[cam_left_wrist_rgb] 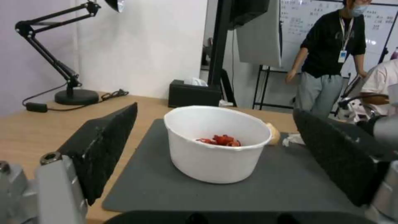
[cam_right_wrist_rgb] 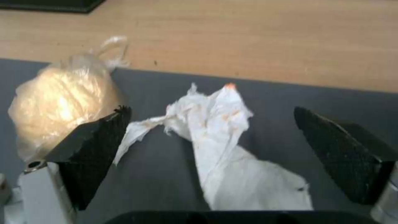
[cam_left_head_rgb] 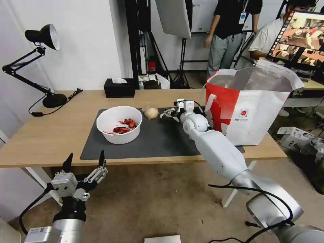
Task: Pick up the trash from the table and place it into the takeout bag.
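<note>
On the dark grey mat (cam_left_head_rgb: pixel 158 140) of the table (cam_left_head_rgb: pixel 44 135) stands a white bowl (cam_left_head_rgb: pixel 118 125) with red scraps. A small clear bag with a beige lump (cam_left_head_rgb: pixel 151 112) lies behind it. My right gripper (cam_left_head_rgb: pixel 169 113) hovers open just right of that bag. In the right wrist view its fingers (cam_right_wrist_rgb: pixel 95 146) straddle a crumpled white tissue (cam_right_wrist_rgb: pixel 219 137) without touching it, with the beige bag (cam_right_wrist_rgb: pixel 62 99) beside one finger. The red-and-white takeout bag (cam_left_head_rgb: pixel 251 108) stands open at the table's right end. My left gripper (cam_left_head_rgb: pixel 84 161) hangs open in front of the table's front edge, facing the bowl (cam_left_wrist_rgb: pixel 217 143).
A black tissue box (cam_left_head_rgb: pixel 118 87) and a black desk lamp (cam_left_head_rgb: pixel 47 98) with its cable sit along the far and left edges of the table. People stand behind the table near a monitor (cam_left_head_rgb: pixel 300 37). Cardboard boxes (cam_left_head_rgb: pixel 297 136) lie on the floor at right.
</note>
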`<state>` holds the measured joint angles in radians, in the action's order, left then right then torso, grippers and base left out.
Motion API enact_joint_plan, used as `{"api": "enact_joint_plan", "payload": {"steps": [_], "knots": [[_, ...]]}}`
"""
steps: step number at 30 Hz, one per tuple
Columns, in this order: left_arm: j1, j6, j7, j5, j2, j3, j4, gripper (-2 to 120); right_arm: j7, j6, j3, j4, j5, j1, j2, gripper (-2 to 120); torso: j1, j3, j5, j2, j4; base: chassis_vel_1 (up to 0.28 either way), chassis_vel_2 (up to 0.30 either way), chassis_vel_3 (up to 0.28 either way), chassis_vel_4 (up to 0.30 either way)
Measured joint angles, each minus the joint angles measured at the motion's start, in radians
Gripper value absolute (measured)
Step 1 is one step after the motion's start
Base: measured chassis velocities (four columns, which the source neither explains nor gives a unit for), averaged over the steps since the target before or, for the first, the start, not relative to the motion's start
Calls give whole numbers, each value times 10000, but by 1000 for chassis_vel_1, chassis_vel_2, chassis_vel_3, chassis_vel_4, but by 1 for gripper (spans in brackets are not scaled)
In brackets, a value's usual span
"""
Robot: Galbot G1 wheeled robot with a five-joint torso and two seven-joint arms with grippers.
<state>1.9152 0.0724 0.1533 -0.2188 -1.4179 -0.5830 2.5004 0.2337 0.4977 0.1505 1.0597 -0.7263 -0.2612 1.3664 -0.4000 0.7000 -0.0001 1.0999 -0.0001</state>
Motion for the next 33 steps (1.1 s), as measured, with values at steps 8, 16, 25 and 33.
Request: {"api": "enact_joint_plan", "payload": {"steps": [8, 16, 25, 33], "knots": [[-108, -14, 19, -108, 101, -6, 0, 100, 20, 606, -83, -509, -200, 346, 248, 96, 0, 0, 0, 1, 1, 0, 0, 0, 0], [-172, -34, 106, -190, 120, -6, 0, 100, 40, 1209, -82, -919, -283, 560, 380, 72, 0, -1, 1, 1, 0, 0, 0, 0, 0], [-424, -328, 467, -372, 415, 73, -1, 100, 58, 1271, -68, -1166, -239, 546, 462, 71, 1, 0, 1, 1, 1, 0, 0, 0, 0], [-516, -391, 499, -453, 463, 75, -3, 100, 121, 1251, -94, -1176, -210, 473, 436, 49, 2, -2, -1, 2, -2, 0, 0, 0, 0]]}}
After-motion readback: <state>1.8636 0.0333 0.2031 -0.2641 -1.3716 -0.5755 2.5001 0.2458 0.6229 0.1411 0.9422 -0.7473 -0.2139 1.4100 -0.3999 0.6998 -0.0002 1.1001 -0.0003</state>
